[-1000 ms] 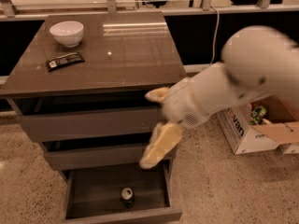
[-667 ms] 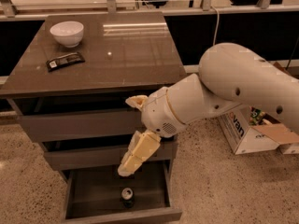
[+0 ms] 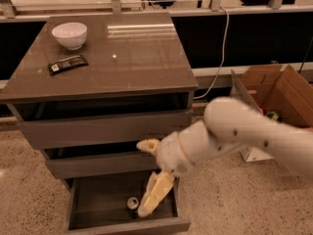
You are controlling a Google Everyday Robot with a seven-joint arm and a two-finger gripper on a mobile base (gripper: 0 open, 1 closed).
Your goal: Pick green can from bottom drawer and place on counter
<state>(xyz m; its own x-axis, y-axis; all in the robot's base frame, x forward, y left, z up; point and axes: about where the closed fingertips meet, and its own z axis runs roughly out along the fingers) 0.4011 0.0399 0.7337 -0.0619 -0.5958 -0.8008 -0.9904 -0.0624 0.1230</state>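
Observation:
The green can (image 3: pixel 132 202) stands upright in the open bottom drawer (image 3: pixel 98 199), near its front. I see its silver top; its body is dark in shadow. My gripper (image 3: pixel 143 179) hangs over the drawer on the white arm that comes in from the right. It is open: the lower finger (image 3: pixel 154 195) reaches down into the drawer just right of the can, and the upper finger (image 3: pixel 146 145) sits in front of the middle drawer. It holds nothing. The glossy brown counter (image 3: pixel 127 58) tops the cabinet.
A white bowl (image 3: pixel 69 35) and a black wrapped bar (image 3: pixel 67 63) lie on the counter's back left. The two upper drawers (image 3: pixel 98 129) are slightly ajar. Cardboard boxes (image 3: pixel 276 89) stand on the floor to the right. A cable (image 3: pixel 222 53) hangs behind.
The arm has swung left and down. The lower finger has dropped from in front of the middle drawer into the bottom drawer, beside the can.

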